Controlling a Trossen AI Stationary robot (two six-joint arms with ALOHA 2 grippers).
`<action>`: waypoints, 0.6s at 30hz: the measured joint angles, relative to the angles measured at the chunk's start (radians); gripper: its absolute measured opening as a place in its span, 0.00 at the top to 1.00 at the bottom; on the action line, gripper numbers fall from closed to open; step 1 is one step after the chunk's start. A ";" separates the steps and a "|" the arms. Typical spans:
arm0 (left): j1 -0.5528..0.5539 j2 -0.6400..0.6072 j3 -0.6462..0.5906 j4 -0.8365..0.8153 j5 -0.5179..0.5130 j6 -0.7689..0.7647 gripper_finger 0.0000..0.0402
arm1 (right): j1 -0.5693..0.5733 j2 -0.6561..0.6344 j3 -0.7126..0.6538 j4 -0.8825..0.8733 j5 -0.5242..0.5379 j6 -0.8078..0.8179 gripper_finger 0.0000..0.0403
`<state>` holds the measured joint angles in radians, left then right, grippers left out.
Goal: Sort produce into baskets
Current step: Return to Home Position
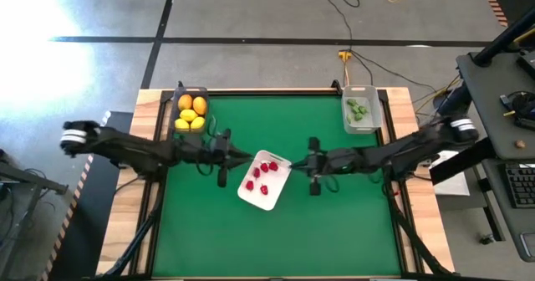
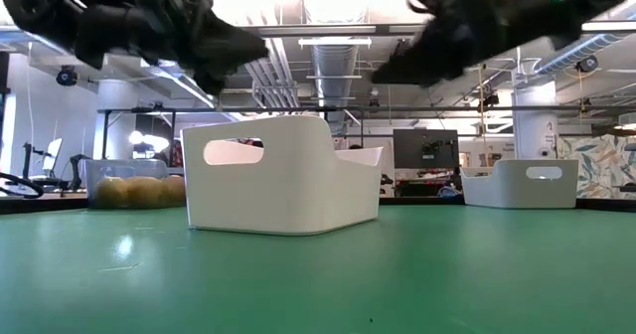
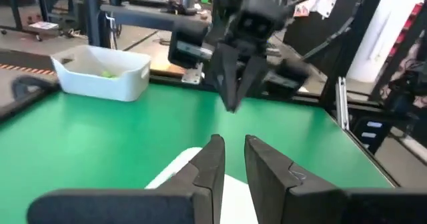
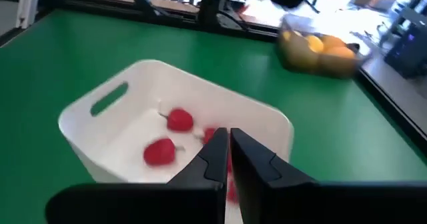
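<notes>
From above, the green worktop (image 1: 334,231) holds three containers. The white tray (image 1: 282,171) sits at centre with about five red berries (image 1: 264,169). The dark bin (image 1: 191,89) at 11 o'clock holds three lemons (image 1: 189,116) and two orange citrus (image 1: 185,103). The clear bin (image 1: 362,89) at 1 o'clock holds several green pieces (image 1: 359,109), too clustered to count. The left end effector (image 1: 241,156) hangs at the tray's 9 o'clock and the right end effector (image 1: 299,165) at its 3 o'clock.

At table height, both arms hang above the tray's rim, and nothing loose shows on the green.

From the left wrist, its fingers (image 3: 210,164) are narrowly parted and hold nothing. The opposing tool's fingers come to a point.

From the right wrist, the fingers (image 4: 217,159) are pressed together and empty, right over the berries.

Sorting looks finished, so homing well likely means rising first. Each arm should then draw back to its own side – 9 and 3 o'clock – without clipping the tray.
</notes>
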<state>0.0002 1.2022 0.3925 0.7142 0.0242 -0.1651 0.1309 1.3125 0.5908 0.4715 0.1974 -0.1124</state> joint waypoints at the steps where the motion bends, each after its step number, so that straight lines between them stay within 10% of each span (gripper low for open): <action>1: 0.019 -0.047 -0.001 -0.047 0.018 0.007 0.89 | -0.007 -0.046 -0.043 -0.001 0.000 0.014 0.98; 10: 0.060 -0.420 -0.013 -0.455 -0.040 0.034 0.89 | -0.018 -0.499 -0.395 -0.037 0.002 0.138 0.98; 18: 0.060 -0.637 -0.180 -0.450 -0.040 0.020 0.89 | -0.018 -0.926 -0.576 -0.072 -0.089 0.193 0.98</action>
<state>0.0601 0.5652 0.2126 0.2637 -0.0158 -0.1456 0.1131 0.3865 0.0146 0.3997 0.1083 0.0803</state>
